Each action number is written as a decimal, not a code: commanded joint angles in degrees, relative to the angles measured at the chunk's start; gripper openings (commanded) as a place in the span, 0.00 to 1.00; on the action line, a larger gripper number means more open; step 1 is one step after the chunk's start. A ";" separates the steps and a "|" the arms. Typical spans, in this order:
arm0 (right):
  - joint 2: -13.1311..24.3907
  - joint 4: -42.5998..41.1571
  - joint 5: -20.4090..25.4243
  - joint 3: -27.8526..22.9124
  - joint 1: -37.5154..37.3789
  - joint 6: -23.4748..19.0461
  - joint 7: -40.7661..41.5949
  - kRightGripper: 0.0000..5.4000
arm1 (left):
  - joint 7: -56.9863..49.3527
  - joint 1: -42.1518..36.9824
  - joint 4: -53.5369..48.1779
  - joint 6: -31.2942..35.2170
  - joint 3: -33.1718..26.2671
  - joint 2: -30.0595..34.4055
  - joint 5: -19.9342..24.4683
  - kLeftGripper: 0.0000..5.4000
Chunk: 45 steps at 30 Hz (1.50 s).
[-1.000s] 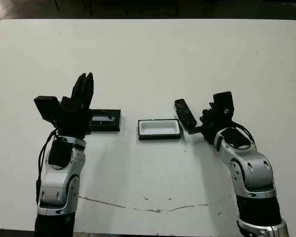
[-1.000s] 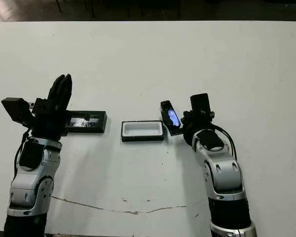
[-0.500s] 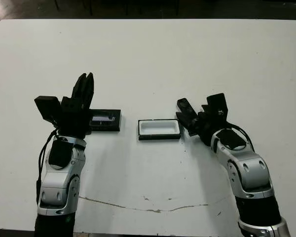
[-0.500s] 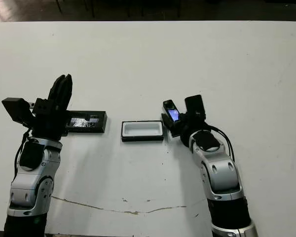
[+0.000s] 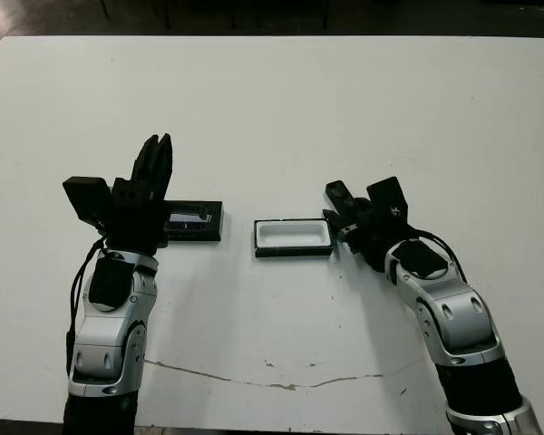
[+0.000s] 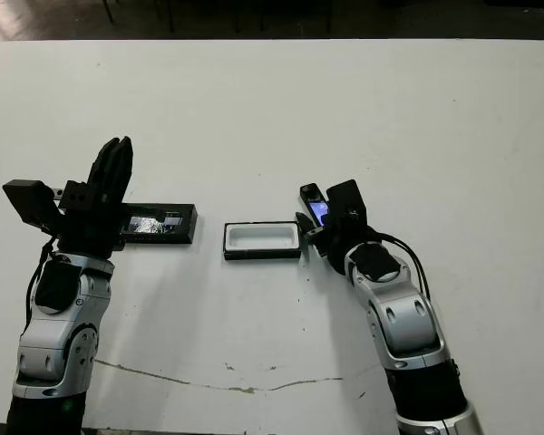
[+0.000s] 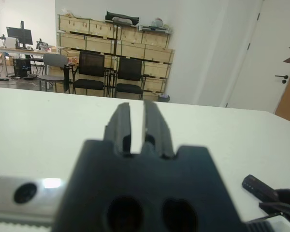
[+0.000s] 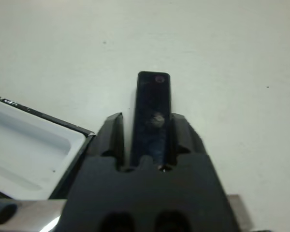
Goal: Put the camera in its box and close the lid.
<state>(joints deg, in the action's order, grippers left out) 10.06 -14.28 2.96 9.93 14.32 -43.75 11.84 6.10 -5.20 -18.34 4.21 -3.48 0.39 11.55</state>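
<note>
The camera (image 5: 338,201), a slim black bar with a lit screen (image 6: 316,210), stands between the closing fingers of my right gripper (image 5: 346,216). It is tilted and sits just off the right end of the box (image 5: 293,237). The right wrist view shows the camera (image 8: 152,113) standing between the fingers, with the white-lined box (image 8: 29,154) beside it. The box lies open at the table's middle. The lid (image 5: 195,220), flat black with a glossy window, lies left of the box. My left gripper (image 5: 154,159) hovers shut at the lid's left end, fingers pointing away from me.
The white table (image 5: 281,109) stretches wide beyond the arms, with a thin crack line (image 5: 272,381) near its front edge. Chairs and wooden crates (image 7: 111,48) stand far beyond the table in the left wrist view.
My right gripper has turned a little and is closing its fingers on the camera. The left arm, lid and box have stayed put.
</note>
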 commanded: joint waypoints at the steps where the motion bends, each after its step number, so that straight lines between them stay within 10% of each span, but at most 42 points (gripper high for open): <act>1: 0.64 1.74 -0.59 -0.31 -3.88 -2.73 -0.64 0.15 | -0.17 1.05 0.05 0.96 -0.19 0.84 -0.31 0.00; 16: 2.69 -3.07 1.47 -3.51 -4.57 -0.15 2.04 0.11 | 0.13 0.95 0.37 0.53 -0.48 1.13 -0.43 0.00; 26: 8.20 -4.43 13.40 -13.95 2.69 5.13 14.59 0.09 | -0.44 1.12 -0.14 1.39 -0.26 0.50 -0.26 0.00; 45: 20.27 6.29 11.32 4.13 19.66 13.17 41.53 0.09 | -1.25 2.48 -0.65 0.19 0.32 0.34 -1.40 0.00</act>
<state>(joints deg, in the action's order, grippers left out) 29.30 -9.51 15.01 12.63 32.85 -31.53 51.57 5.12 -4.20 -19.26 4.23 -3.14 0.32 10.70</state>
